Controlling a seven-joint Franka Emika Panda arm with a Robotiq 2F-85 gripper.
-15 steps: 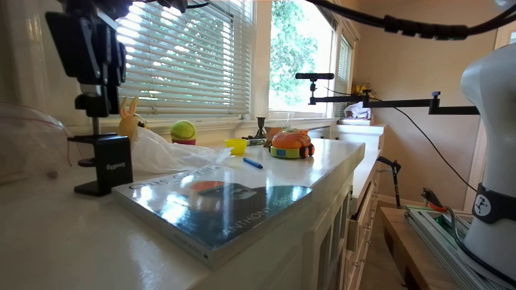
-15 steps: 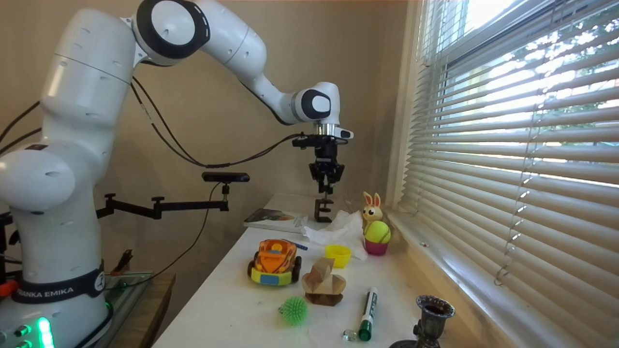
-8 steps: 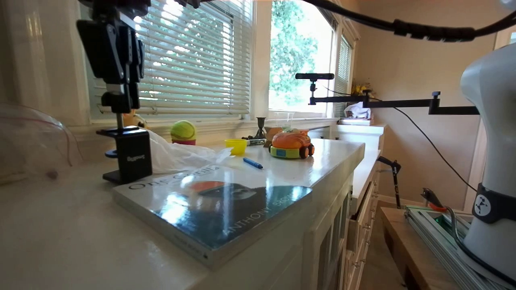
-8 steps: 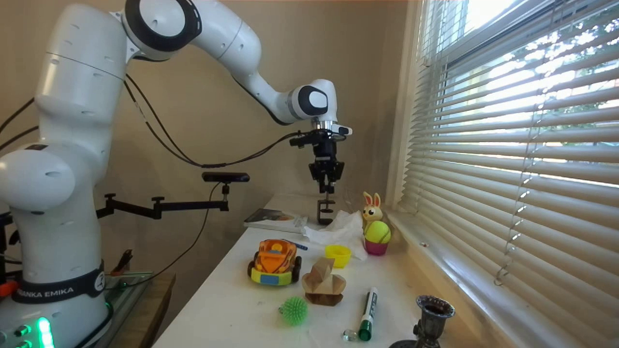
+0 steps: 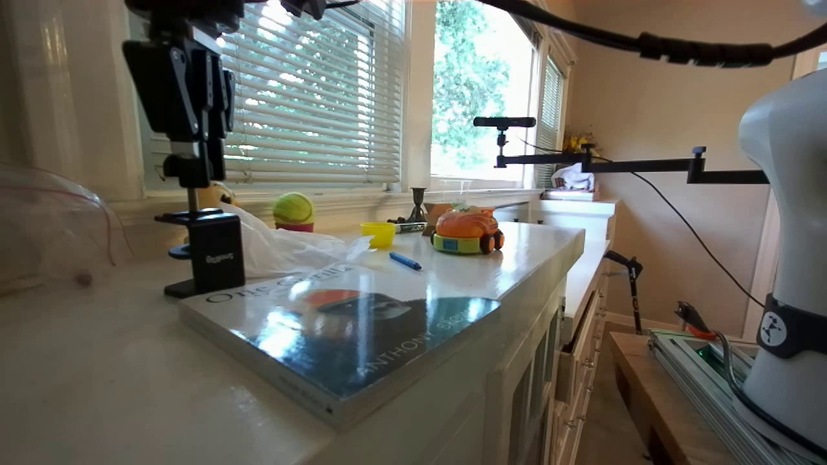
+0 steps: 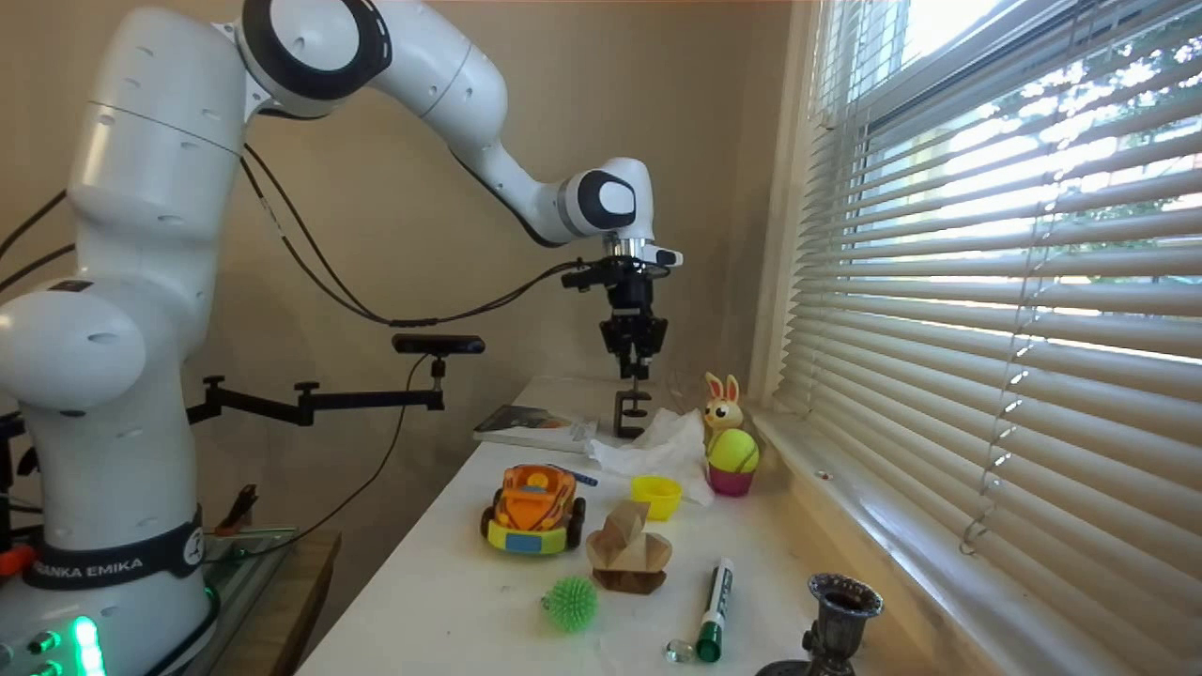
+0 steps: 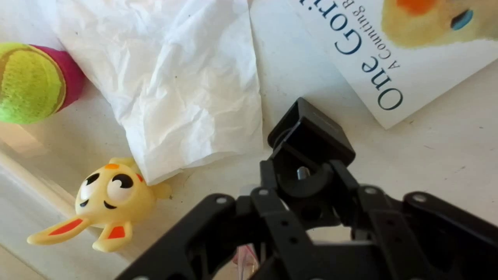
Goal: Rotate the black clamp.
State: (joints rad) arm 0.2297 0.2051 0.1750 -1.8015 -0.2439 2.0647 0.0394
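The black clamp [image 5: 218, 252] is upright at the counter's far end, with pale lettering on its blocky body. It stands close beside the book's corner; I cannot tell whether its base touches the counter. It also shows in an exterior view [image 6: 622, 413] and the wrist view [image 7: 323, 128]. My gripper [image 5: 195, 169] points down above it, its fingers shut on the round knob at the top of the screw. The gripper also shows in an exterior view [image 6: 634, 368]. In the wrist view, the fingers [image 7: 305, 177] sit on both sides of the knob and hide part of the clamp.
A book [image 5: 336, 336] lies beside the clamp. Crumpled white paper [image 7: 186, 85], a bunny toy [image 7: 116, 194] and a tennis ball [image 7: 31, 81] in a pink cup are near it. A clear bag [image 5: 52, 226], an orange toy car [image 6: 535, 502] and a yellow cup [image 6: 655, 496] are farther off.
Over the first half second the gripper and clamp moved together, rightward and toward the book and paper in an exterior view. Since then both have sunk very slightly.
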